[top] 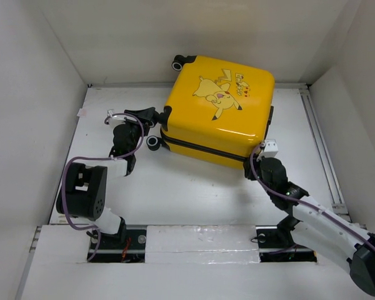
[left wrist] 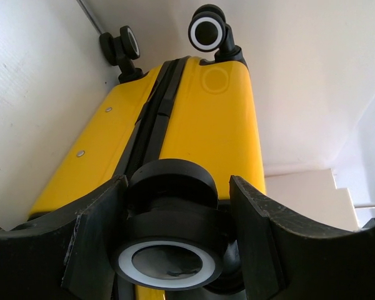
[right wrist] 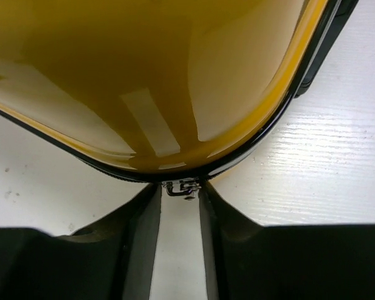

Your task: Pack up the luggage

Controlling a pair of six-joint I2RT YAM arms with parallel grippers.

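The yellow suitcase [top: 219, 109] lies flat and closed on the table, Pikachu lid up, with the black zipper seam along its near side. My left gripper [top: 157, 117] is at its left end, and its fingers [left wrist: 97, 231] are closed around a black wheel with a white ring [left wrist: 169, 250]. Two other wheels [left wrist: 207, 31] show at the far end. My right gripper [top: 255, 160] is at the near right corner. Its fingertips [right wrist: 151, 200] are closing on the small metal zipper pull [right wrist: 183, 187] on the seam of the shell [right wrist: 150, 75].
White walls enclose the table on the left, back and right. A metal rail [top: 319, 144] runs along the right edge. Another suitcase wheel [top: 153, 143] rests on the table just below the left gripper. Bare table [top: 194, 187] lies in front of the suitcase.
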